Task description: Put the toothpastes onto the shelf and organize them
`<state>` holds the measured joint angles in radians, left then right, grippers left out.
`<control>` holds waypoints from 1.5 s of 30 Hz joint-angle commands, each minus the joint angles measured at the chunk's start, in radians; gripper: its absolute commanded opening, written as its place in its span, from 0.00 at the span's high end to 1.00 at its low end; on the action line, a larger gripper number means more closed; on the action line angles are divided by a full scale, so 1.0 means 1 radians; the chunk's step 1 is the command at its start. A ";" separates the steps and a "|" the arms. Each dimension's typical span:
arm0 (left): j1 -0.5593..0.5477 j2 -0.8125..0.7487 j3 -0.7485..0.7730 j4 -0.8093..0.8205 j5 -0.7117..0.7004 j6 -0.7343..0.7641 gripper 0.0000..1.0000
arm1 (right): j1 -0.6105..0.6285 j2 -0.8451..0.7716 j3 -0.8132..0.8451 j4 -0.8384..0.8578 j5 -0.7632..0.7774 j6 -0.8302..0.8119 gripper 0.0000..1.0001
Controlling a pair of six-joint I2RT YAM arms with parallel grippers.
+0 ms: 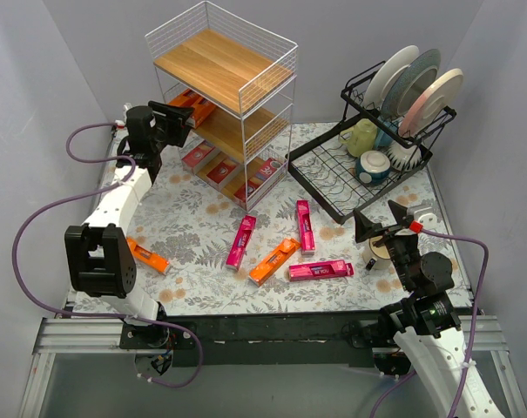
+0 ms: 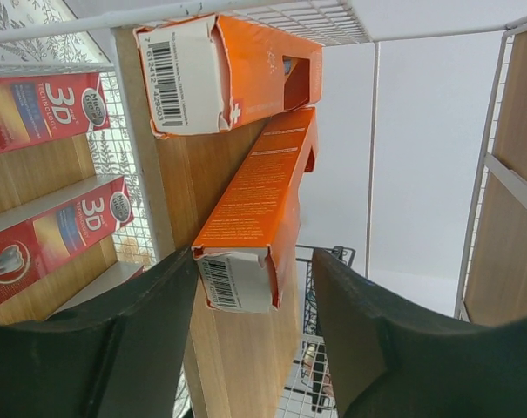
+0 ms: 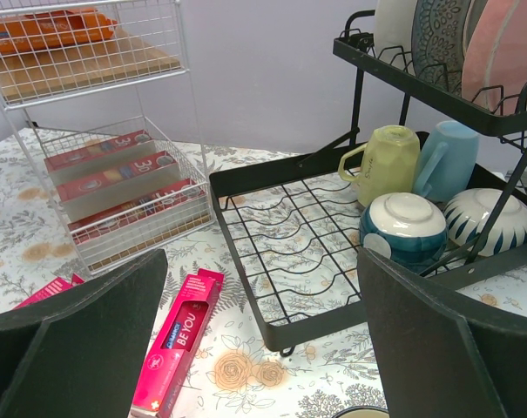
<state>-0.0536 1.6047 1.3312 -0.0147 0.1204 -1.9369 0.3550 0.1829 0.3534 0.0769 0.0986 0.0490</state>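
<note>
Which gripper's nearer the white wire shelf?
Left. The left gripper is at the shelf's middle tier, by the orange boxes; the right gripper is far off, near the black dish rack.

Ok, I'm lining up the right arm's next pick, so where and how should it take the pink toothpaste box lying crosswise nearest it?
I'd take the pink box at its middle, fingers across the narrow width, coming straight down from above. It lies flat, its long sides both bordered by bare tablecloth; the orange box sits near only its left end.
</note>
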 commanded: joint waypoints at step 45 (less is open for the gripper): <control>0.040 -0.020 0.114 -0.070 0.030 0.124 0.33 | 0.004 -0.003 0.039 0.037 0.007 -0.003 0.01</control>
<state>-0.0166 1.5799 1.3968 -0.0933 0.1318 -1.8217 0.3550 0.1829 0.3534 0.0769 0.0986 0.0490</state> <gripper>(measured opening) 0.671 0.985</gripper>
